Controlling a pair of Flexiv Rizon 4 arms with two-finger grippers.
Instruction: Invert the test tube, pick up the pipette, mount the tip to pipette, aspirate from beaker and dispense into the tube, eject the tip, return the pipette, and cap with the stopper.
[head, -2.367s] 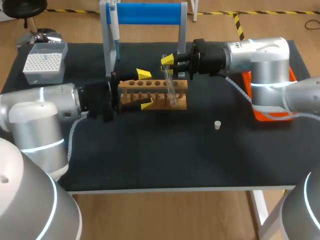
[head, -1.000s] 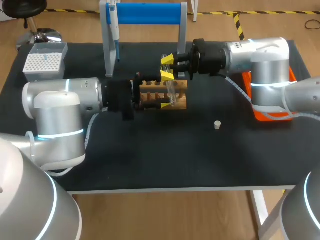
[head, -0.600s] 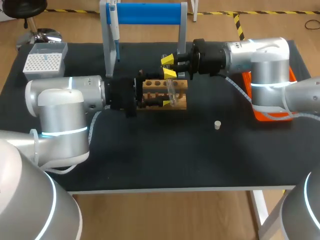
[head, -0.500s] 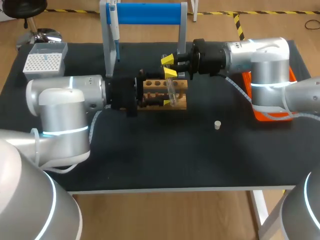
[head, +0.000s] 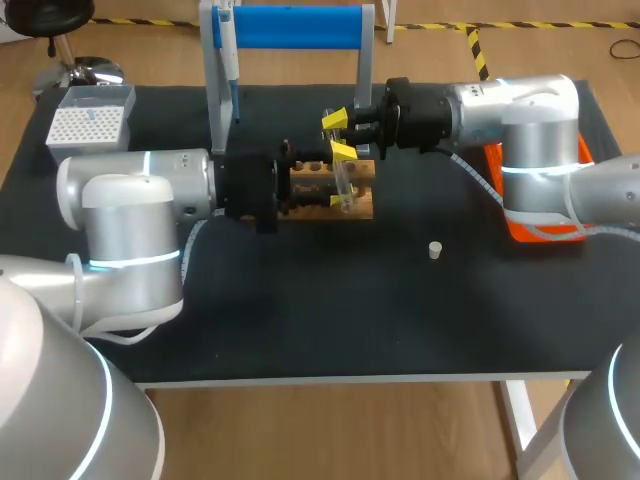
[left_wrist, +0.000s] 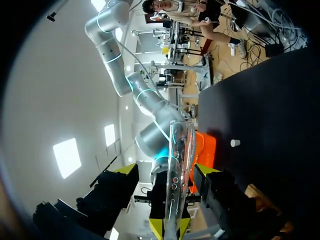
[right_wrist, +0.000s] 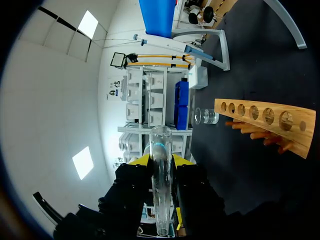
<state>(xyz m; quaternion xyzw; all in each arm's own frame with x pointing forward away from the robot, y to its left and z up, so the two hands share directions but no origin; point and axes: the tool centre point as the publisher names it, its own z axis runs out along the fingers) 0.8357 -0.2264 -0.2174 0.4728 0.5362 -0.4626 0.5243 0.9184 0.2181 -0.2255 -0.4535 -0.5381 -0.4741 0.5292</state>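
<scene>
Your head cam sits high behind the robot, looking down on the wooden rack (head: 362, 192). L wrist cam: close beside it, facing the test tube (left_wrist: 178, 170). R wrist cam: opposite side, facing back. All share the tube.

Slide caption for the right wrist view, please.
The right gripper shut on the test tube, wooden rack beside it.

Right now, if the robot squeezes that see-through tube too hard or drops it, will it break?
The test tube looks like thin clear glass, so it could probably crack if squeezed hard or dropped. It is smooth and round, so it may slip in the right gripper, and would likely roll on the flat table.
</scene>
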